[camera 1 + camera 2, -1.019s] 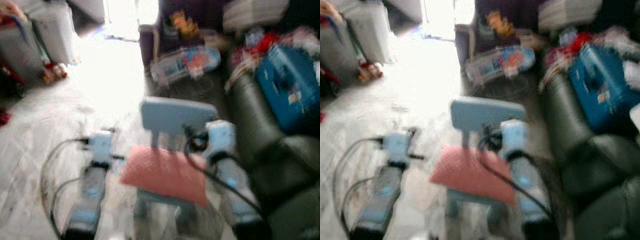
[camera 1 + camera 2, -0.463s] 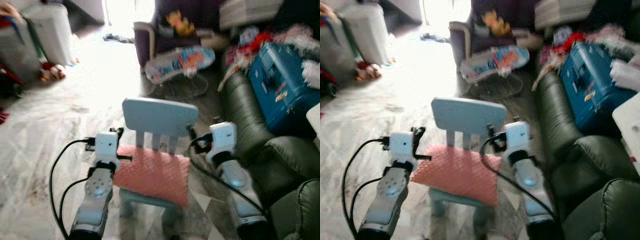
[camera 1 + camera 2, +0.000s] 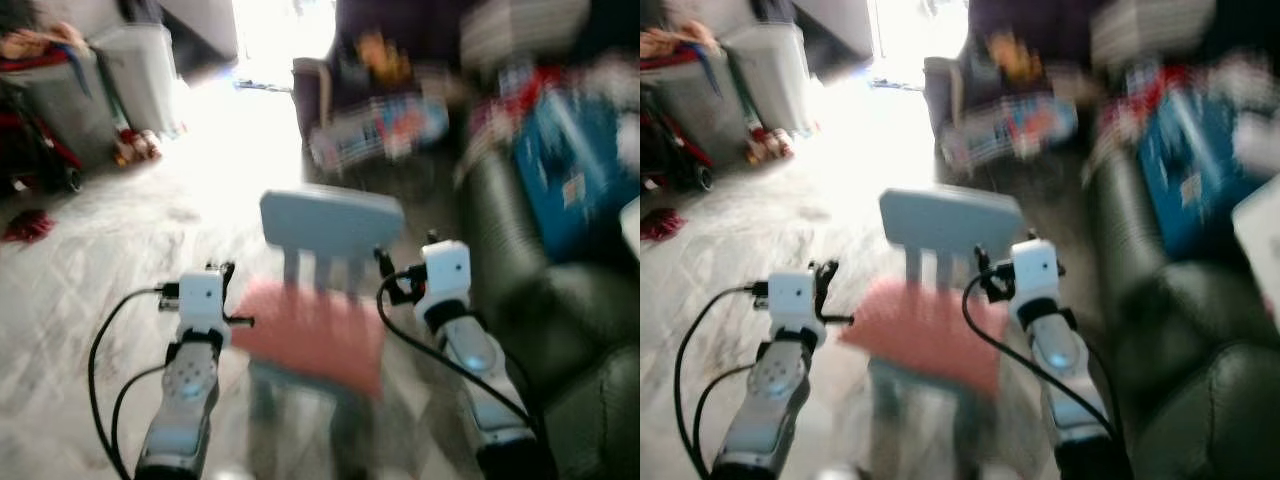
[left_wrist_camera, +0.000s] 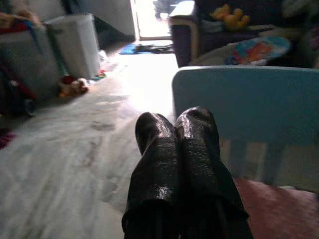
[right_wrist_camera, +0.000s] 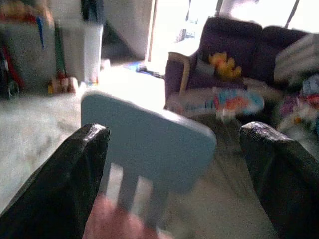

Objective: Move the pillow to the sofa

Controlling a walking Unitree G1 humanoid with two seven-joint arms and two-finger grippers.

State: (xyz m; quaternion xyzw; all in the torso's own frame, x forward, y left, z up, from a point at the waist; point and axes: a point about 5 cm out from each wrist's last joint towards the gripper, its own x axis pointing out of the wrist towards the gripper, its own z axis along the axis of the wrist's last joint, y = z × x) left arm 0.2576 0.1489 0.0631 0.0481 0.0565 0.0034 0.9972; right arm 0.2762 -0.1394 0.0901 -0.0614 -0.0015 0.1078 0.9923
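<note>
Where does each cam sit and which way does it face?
Left eye: head, down-forward at chair with pillow; both arms show, sofa to the right.
Right eye: same scene, stereo twin.
Left wrist: along left gripper, shut, beside the chair back.
Right wrist: between right gripper fingers, open, at the chair back.
Shared: all four see chair and pillow.

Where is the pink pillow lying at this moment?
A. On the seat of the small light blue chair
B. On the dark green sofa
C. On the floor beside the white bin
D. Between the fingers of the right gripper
A. The pink pillow lies on the seat of the small light blue chair, between the left gripper and the right gripper, neither of which holds it.
</note>
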